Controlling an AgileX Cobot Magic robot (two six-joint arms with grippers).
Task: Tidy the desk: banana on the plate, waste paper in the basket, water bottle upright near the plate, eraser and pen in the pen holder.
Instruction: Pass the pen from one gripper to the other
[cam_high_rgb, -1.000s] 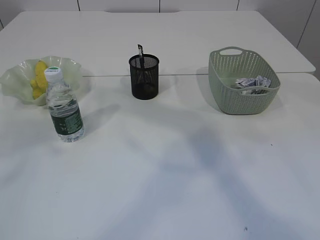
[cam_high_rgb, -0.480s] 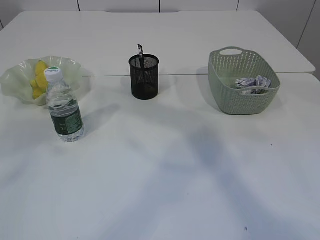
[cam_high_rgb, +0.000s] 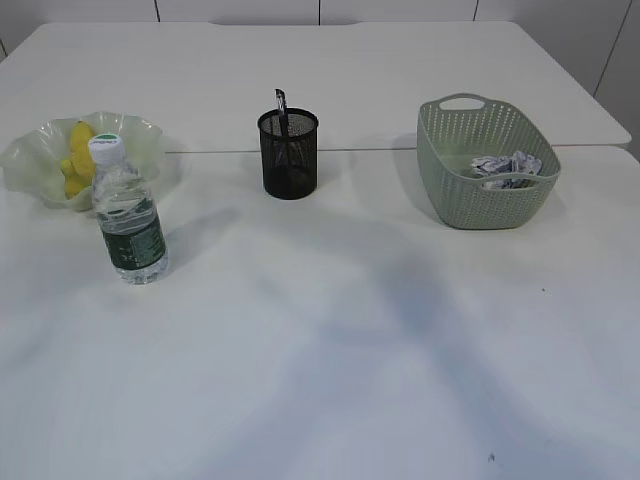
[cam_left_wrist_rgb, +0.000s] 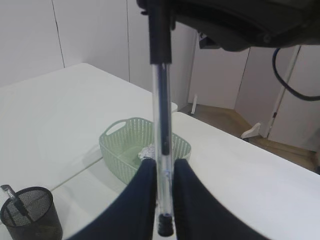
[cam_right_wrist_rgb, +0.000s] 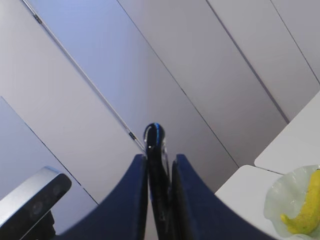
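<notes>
— What stood nearest on the desk (cam_high_rgb: 330, 330)?

— The water bottle (cam_high_rgb: 128, 215), upright at near left, its white cap up, just in front of the plate (cam_high_rgb: 35, 150). The wide near part of the white top carried only soft shadows.

— And behind it?

— The pale green plate with the ruffled rim sat at far left and held the banana (cam_high_rgb: 77, 158). Toward the middle, by the seam, stood the black mesh pen holder (cam_high_rgb: 289, 153) with a pen (cam_high_rgb: 282, 108) poking out of its top; I couldn't make out an eraser inside. Far right was the sage-green basket (cam_high_rgb: 487, 165), the waste paper (cam_high_rgb: 505, 166) lying in it.

— The arms?

— Neither showed in the exterior view. In the left wrist view the left gripper (cam_left_wrist_rgb: 163, 170) had its dark fingers pressed onto a clear pen-like rod running straight between them. In the right wrist view the right gripper (cam_right_wrist_rgb: 159, 167) was aimed at the wall panels, fingers closed against a dark rounded piece; what that piece was, I couldn't tell.
</notes>
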